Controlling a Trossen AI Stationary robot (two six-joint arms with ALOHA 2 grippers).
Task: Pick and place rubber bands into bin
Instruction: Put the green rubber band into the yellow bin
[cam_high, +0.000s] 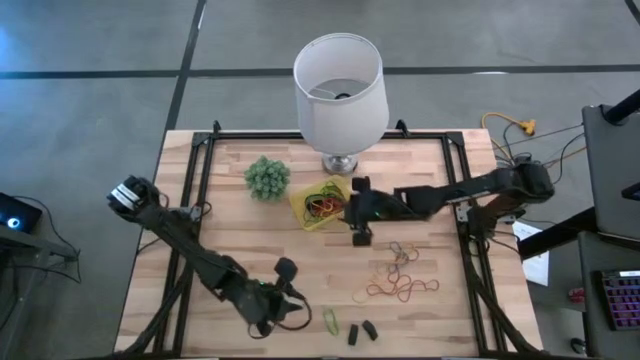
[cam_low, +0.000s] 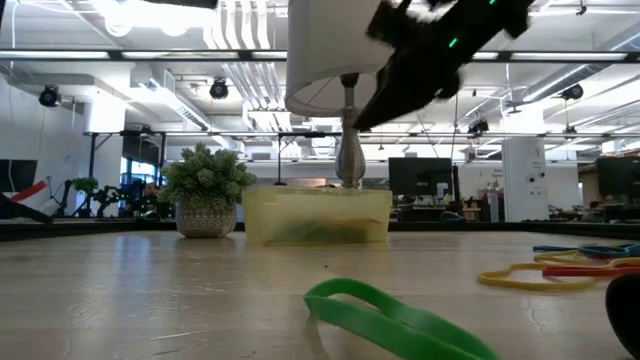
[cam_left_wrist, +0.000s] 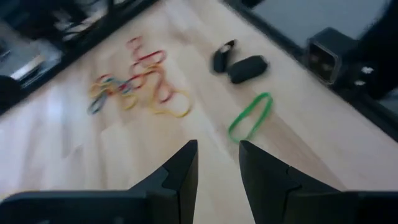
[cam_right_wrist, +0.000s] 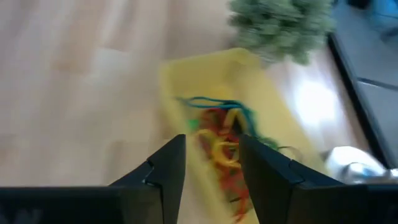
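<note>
Now, starting with the wooden bench (cam_high: 222, 322): it carries everything, and I place things into the yellow bin (cam_high: 303, 207), which sits near the far edge, between the white lamp (cam_high: 340, 85) and the fuzzy green plant (cam_high: 267, 177).

My right tool (cam_high: 352, 212) hangs just above the bin's right rim. Its fingers stand apart with nothing between them, and in the right wrist view a tangle of bands (cam_right_wrist: 224, 146) lies in the bin directly beneath. So that load looks delivered.

My left tool (cam_high: 290, 290) waits low over the near part of the bench, well toward me from the bin. Its fingers (cam_left_wrist: 180, 171) are parted too, and empty.

What is left to pick lies in two places. A loose pile of rubber bands (cam_high: 400, 275) in red, orange and yellow sits to the right of the bin and nearer me. I judge the right arm the closer one for that pile; it needs to swing back toward me and slightly right.

A single green band (cam_high: 330, 319) lies close to the near edge, just beside two small dark pieces (cam_high: 362, 331). It is just right of my left tool, which is the nearer one. In the left wrist view the loop is stretched long and narrow, running slantwise ahead of the fingers, so I would grip across its narrow width.
</note>
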